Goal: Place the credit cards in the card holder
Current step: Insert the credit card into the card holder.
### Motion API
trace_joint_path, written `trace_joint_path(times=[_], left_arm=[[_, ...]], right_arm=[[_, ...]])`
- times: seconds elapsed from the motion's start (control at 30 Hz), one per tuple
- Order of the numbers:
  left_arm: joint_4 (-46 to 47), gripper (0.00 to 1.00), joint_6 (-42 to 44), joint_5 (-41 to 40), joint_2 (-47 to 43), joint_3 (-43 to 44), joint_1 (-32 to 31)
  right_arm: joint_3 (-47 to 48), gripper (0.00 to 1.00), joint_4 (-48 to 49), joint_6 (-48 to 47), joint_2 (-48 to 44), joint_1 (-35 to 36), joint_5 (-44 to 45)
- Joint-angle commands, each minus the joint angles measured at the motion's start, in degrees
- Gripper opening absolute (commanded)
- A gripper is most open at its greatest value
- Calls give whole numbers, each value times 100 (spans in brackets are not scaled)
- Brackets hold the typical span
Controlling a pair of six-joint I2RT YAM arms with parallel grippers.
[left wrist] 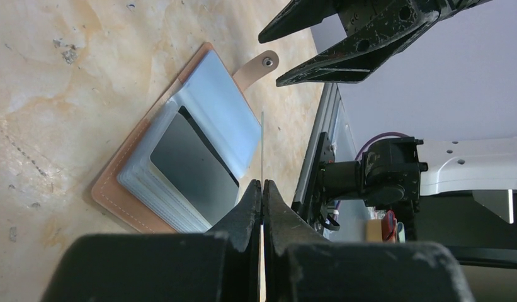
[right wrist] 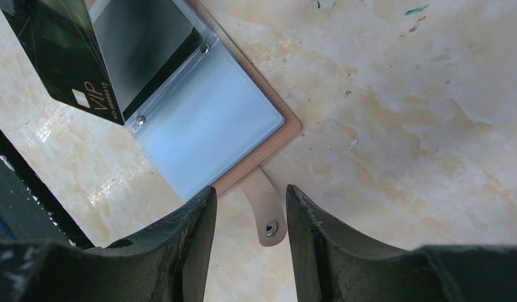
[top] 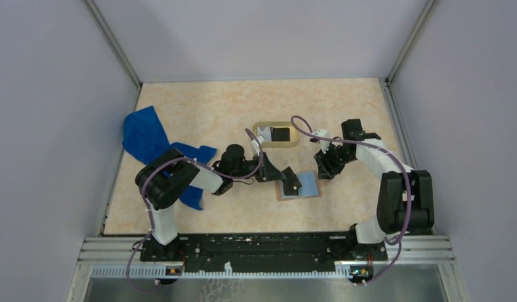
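Overhead, marbled beige surface (top: 199,104), pale grey walls (top: 262,38); salmon card holder (left wrist: 208,110) lying open, blue-grey sleeves; left tool (left wrist: 262,184) clenching black VIP card (right wrist: 60,50), right tool (right wrist: 249,189) released.

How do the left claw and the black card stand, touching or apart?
Touching. The left wrist view shows the left claw shut on the black card, which is seen edge-on as a thin line running out from between the tips.

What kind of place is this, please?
Probably a robot test cell in a laboratory. Plain walls on aluminium posts enclose a marbled table, and the left arm and right arm are bolted to a rail at its near edge.
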Motion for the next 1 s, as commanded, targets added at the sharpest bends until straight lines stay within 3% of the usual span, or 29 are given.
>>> trace_joint_path(times=[0.0, 0.97], left_arm=[[188, 0, 90, 167, 198, 27, -4], [-765, 0, 92, 210, 492, 493, -4]], right_arm=[[229, 45, -118, -44, 133, -54, -49], [198, 45, -97, 2, 429, 60, 159]])
